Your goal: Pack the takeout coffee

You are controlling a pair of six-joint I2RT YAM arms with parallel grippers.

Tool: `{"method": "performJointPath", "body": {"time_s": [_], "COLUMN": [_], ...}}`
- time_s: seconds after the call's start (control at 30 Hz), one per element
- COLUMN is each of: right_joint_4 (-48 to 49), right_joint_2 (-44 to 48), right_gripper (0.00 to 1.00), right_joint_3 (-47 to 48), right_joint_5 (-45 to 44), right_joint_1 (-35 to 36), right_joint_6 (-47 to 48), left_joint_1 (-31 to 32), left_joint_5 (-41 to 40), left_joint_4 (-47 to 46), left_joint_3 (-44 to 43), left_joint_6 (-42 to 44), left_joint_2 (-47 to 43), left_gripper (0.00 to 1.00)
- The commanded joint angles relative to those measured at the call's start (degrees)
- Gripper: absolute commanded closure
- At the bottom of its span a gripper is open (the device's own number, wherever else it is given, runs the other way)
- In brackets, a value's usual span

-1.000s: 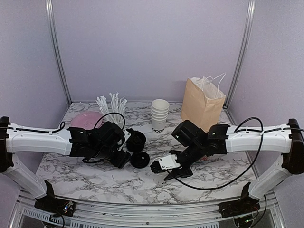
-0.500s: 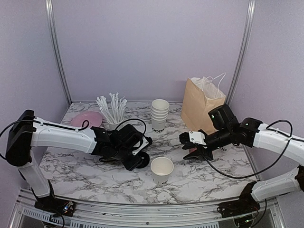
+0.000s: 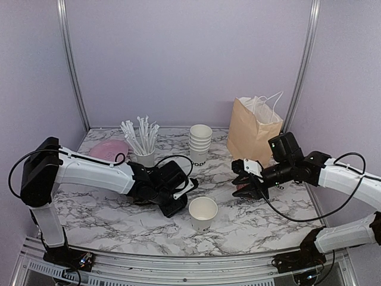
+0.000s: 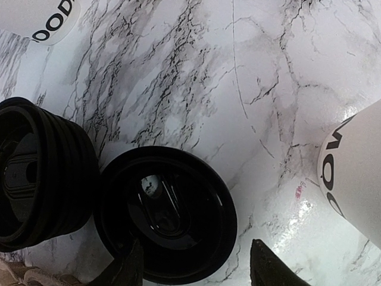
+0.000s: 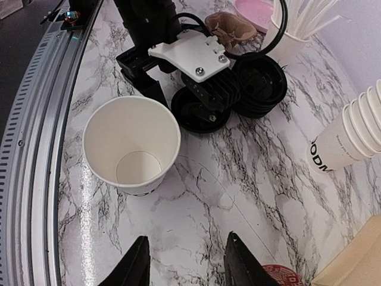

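A single white paper takeout coffee cup (image 3: 203,213) with black letters stands upright near the front, lidless and empty (image 5: 131,146). One loose black lid (image 4: 166,220) lies flat just left of it, beside a stack of black lids (image 4: 41,173). My left gripper (image 3: 178,199) hangs low over the loose lid, open (image 4: 199,271), with one finger above the lid's left edge and the other past its right edge. My right gripper (image 3: 244,179) is open and empty (image 5: 187,268), to the right of the cup and apart from it. The brown bag (image 3: 255,128) stands open at the back right.
A tall stack of lidless cups (image 3: 200,145) stands at the back centre. A cup of wrapped straws (image 3: 141,143) and a pink plate (image 3: 109,149) are at the back left. A red round sticker (image 5: 283,275) lies under my right gripper. A crumpled brown piece (image 5: 229,27) lies left of the lids.
My right gripper has let go of the white cup and drawn back to the right. My left gripper has moved right, over the loose black lid.
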State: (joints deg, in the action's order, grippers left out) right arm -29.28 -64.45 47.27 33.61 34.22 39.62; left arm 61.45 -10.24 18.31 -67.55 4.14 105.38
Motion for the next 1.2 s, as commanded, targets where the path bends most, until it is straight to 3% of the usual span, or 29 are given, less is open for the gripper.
{"method": "performJointPath", "body": {"time_s": [0.0, 0.17, 0.43, 0.7, 1.1, 1.17], "right_joint_4": [1.50, 1.37, 1.41, 0.96, -5.61, -5.64], "right_joint_2": [0.77, 0.64, 0.20, -0.42, -2.66, -3.36], "right_gripper": [0.59, 0.60, 0.61, 0.62, 0.60, 0.57], "right_joint_3": [0.28, 0.39, 0.57, 1.17, 12.45, 14.46], "right_joint_5": [1.37, 1.16, 0.93, 1.05, 3.67, 4.63], "right_joint_1": [-0.38, -0.40, -0.39, -0.38, -0.39, -0.38], "right_joint_6": [-1.12, -1.12, -1.12, -1.12, -1.52, -2.02], "left_joint_1": [0.74, 1.27, 1.39, 1.39, 1.30, 1.30], "left_joint_5": [0.69, -0.31, -1.25, 1.55, 7.93, 8.23], "left_joint_4": [1.04, 1.03, 1.26, 4.18, 7.93, 7.79], "left_joint_3": [-1.43, -2.29, -2.89, -3.87, -4.37, -5.09], "left_joint_6": [0.43, 0.81, 1.39, 0.58, -3.64, -3.68], "left_joint_2": [2.27, 3.95, 4.48, 3.14, -16.15, -17.60], "left_gripper": [0.37, 0.40, 0.70, 0.85, 0.87, 0.81]}}
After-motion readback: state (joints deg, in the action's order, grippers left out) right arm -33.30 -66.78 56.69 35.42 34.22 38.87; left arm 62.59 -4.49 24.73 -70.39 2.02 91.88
